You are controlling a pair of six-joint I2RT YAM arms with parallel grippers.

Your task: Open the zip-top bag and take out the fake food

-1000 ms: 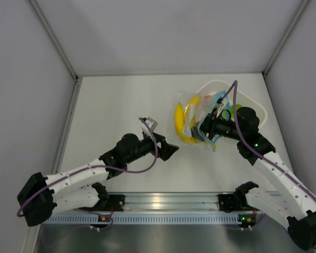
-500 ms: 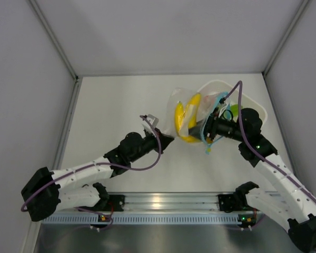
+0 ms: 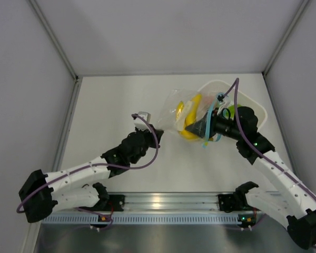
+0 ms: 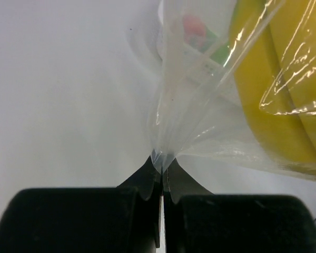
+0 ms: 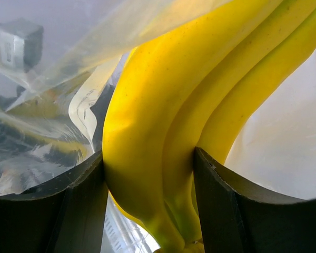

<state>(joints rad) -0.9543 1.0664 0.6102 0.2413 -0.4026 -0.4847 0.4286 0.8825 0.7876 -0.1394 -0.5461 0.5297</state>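
The left gripper (image 4: 160, 176) pinches the edge of the bag (image 4: 195, 95) tight, the right gripper (image 3: 199, 128) holds the bananas (image 5: 158, 121) between its fingers, and the bag stretches between them beside the white basket (image 3: 255, 105).

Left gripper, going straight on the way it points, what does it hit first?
The zip-top bag: the left gripper is shut on a fold of its film, so it would push into the bag. The banana bunch inside lies slightly right of that line, depth unclear.
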